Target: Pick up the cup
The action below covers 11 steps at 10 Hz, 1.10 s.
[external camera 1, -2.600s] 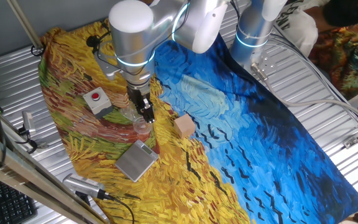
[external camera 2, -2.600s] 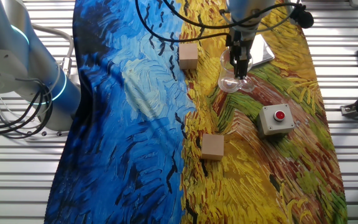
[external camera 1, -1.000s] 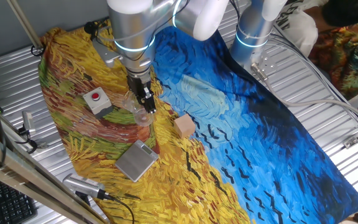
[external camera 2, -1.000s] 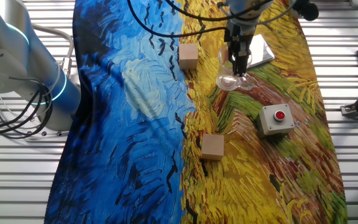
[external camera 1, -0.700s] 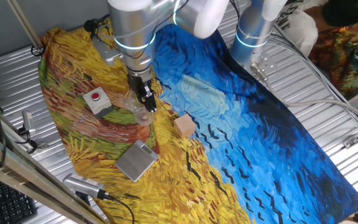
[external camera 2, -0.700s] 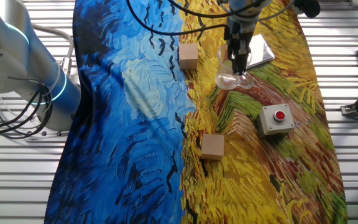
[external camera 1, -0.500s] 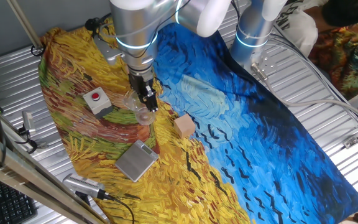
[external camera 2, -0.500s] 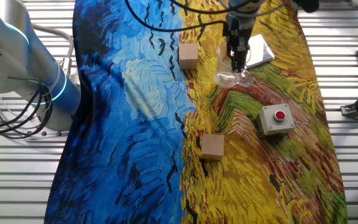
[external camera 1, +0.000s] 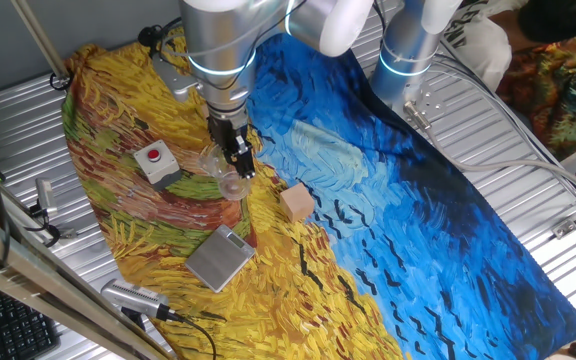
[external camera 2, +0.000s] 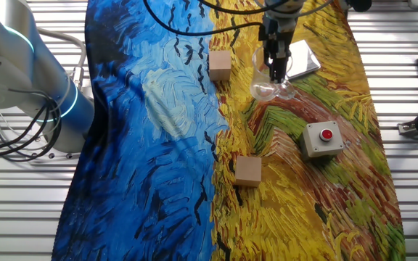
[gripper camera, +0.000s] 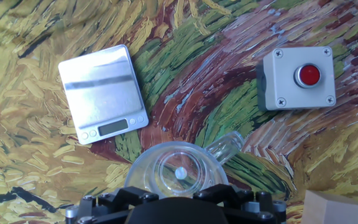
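Already the tool (external camera 1: 236,172) has the cup (external camera 1: 226,181) pinched between its fingers — closed on the wall, it seems, with the round rim showing just under the fingers in the hand view. Whether the cup (external camera 2: 265,87) has fully left the cloth (external camera 1: 388,230) is hard to tell from the fixed views; it looks clear of the cloth or barely so, hanging over the yellow half of the tabletop, towards the edge where the scale lies. So the grasp looks done, and what is left, as I judge it, is a clean rise with the cup (gripper camera: 176,168) held firm.

Around it: the scale (gripper camera: 103,93) lies near, towards one edge; the button box (gripper camera: 297,76) sits close on the other side; one block (external camera 1: 296,202) rests just beside on the line where yellow meets blue, and a second block (external camera 2: 248,170) is well apart. None of them stands over the cup — straight up is free. Slipping is the likelier trouble, since the see-through wall looks smooth.
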Each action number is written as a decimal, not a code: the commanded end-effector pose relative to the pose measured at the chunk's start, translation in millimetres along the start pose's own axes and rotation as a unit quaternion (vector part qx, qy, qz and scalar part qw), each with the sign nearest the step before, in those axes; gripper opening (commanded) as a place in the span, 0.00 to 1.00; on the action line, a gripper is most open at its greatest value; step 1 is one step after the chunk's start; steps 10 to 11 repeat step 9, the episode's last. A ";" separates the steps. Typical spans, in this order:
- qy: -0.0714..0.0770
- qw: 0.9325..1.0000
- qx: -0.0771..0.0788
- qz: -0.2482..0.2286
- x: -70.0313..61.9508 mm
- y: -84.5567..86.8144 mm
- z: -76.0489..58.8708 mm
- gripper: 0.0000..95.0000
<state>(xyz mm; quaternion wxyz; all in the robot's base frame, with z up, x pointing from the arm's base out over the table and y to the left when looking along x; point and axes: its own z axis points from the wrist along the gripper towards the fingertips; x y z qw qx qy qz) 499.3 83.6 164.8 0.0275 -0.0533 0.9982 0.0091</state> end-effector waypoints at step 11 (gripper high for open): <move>0.007 1.000 -0.003 -0.017 0.9 1.9 -2.7 0.00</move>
